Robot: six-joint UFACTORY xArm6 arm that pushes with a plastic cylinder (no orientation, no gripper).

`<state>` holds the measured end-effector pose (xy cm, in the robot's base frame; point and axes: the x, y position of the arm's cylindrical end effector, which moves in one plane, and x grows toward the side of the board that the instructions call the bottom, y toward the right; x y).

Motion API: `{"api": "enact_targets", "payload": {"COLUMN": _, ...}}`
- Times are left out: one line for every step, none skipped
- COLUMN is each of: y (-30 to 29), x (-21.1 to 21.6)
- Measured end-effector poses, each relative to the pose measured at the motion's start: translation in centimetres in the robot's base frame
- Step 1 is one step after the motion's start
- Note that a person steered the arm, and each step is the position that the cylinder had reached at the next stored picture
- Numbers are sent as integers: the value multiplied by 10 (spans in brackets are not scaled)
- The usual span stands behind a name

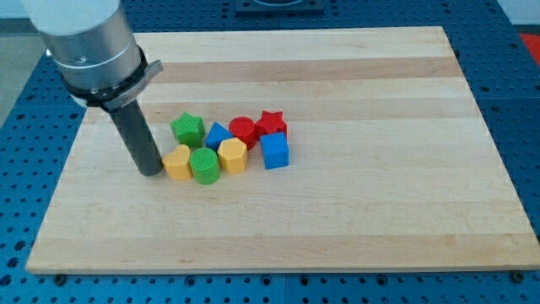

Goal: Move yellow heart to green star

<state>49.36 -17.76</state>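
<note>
The yellow heart (177, 162) lies on the wooden board at the left end of a tight cluster of blocks. The green star (187, 128) sits just above it, a small gap between them. My tip (151, 171) stands on the board right at the heart's left side, touching or nearly touching it. The rod rises from there to the grey arm body at the view's top left.
The cluster also holds a green cylinder (204, 165) right of the heart, a yellow hexagon (233, 155), a blue triangle (218, 135), a red cylinder (243, 130), a red star (271, 124) and a blue cube (275, 151). The wooden board (380, 211) lies on a blue perforated table.
</note>
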Motion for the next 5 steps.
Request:
{"api": "enact_targets", "payload": {"y": 0, "x": 15}}
{"api": "enact_targets", "payload": {"y": 14, "x": 20}}
{"api": "enact_targets", "payload": {"y": 39, "x": 15}}
{"api": "enact_targets", "payload": {"y": 43, "x": 13}}
{"api": "enact_targets", "payload": {"y": 43, "x": 13}}
